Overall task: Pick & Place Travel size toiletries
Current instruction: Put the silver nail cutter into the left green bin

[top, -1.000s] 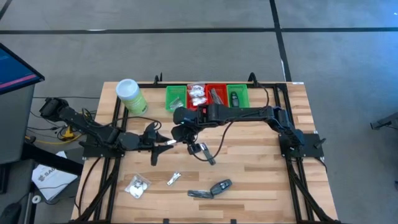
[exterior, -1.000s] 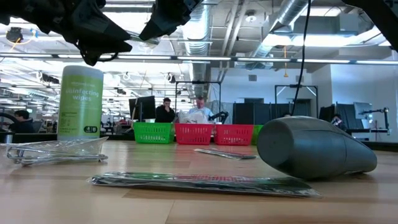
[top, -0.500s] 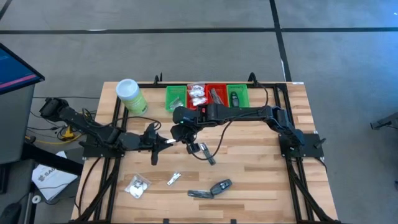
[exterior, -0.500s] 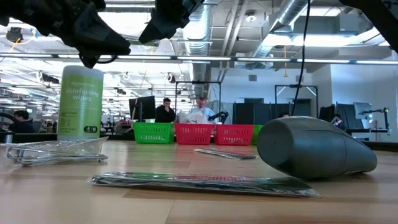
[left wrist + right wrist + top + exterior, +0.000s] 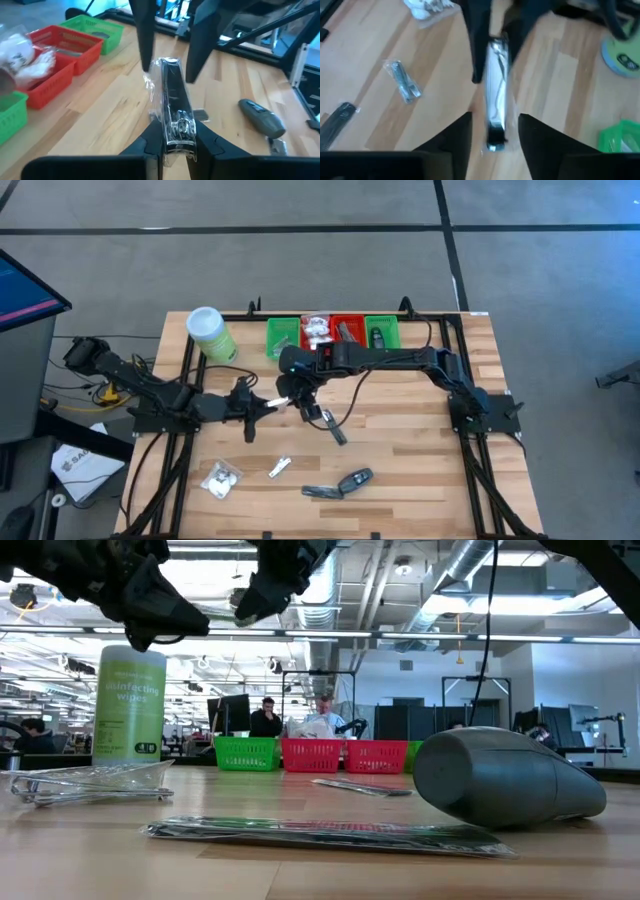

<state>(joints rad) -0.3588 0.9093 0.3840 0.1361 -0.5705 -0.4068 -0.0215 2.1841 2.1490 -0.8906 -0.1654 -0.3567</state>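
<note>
Above table centre: left gripper (image 5: 172, 145) clamped on near end of wrapped silver clipper (image 5: 172, 107), held aloft. Long axis runs gripper to gripper. Right gripper (image 5: 492, 132) straddles far end, fingers spread, not gripping. Left arm carries it.

Red trays (image 5: 330, 330) and green trays (image 5: 281, 335), pale-green canister (image 5: 211, 334) (white lid), light striped wooden table (image 5: 400, 450).
</note>
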